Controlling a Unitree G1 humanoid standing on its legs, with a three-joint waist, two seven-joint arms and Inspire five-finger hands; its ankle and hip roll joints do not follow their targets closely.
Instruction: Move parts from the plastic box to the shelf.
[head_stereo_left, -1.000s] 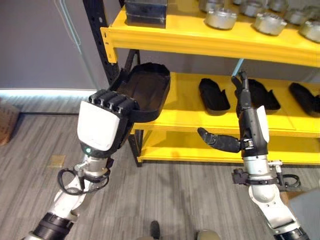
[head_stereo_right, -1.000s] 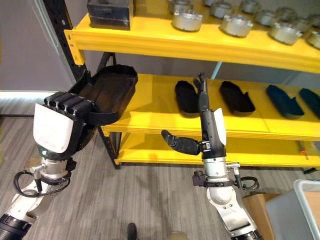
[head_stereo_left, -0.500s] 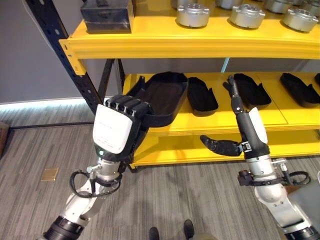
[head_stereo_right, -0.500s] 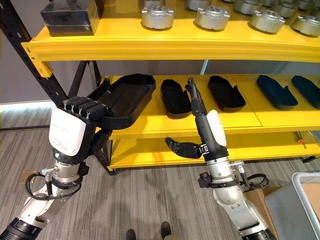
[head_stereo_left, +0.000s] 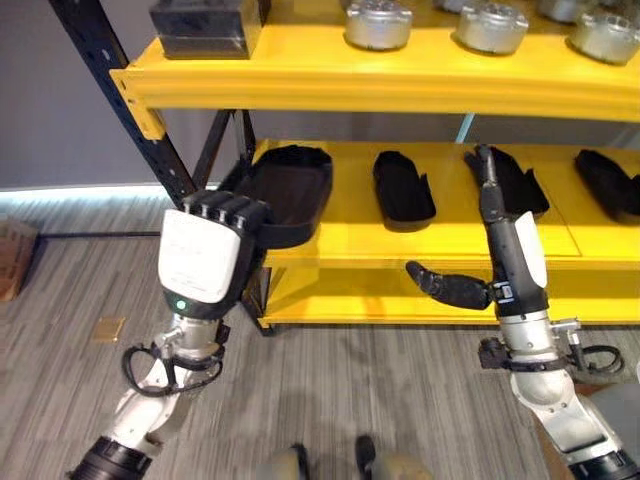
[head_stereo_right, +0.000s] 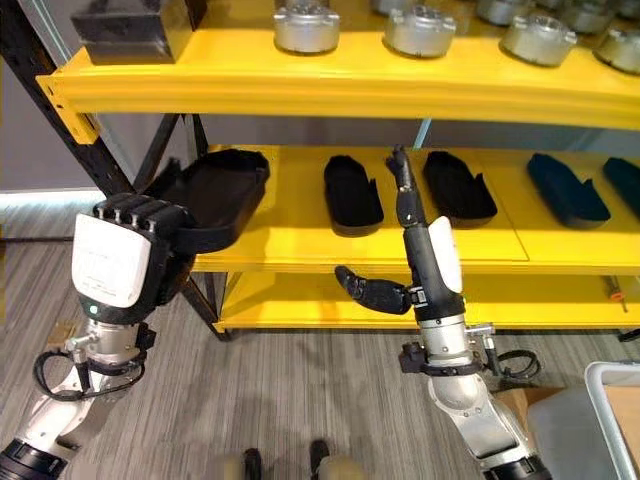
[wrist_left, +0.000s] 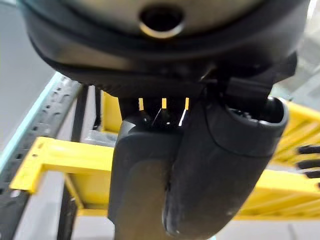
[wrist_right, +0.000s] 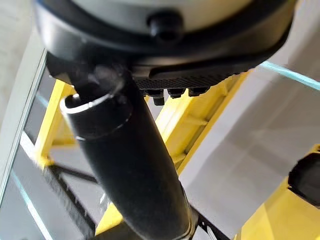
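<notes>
Your left hand (head_stereo_left: 205, 262) was curled round the near end of a black oval moulded plastic tray part (head_stereo_left: 288, 192), its long axis running away into the yellow steel shelf (head_stereo_left: 450, 238), far end over the deck, not yet released; right hand (head_stereo_left: 505, 262) stood straight-fingered, empty.

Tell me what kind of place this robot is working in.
Probably a warehouse or factory parts store. A yellow shelf rack on dark steel uprights holds rows of round metal parts above and black moulded trays below. The left hand carries one more black tray towards it.
</notes>
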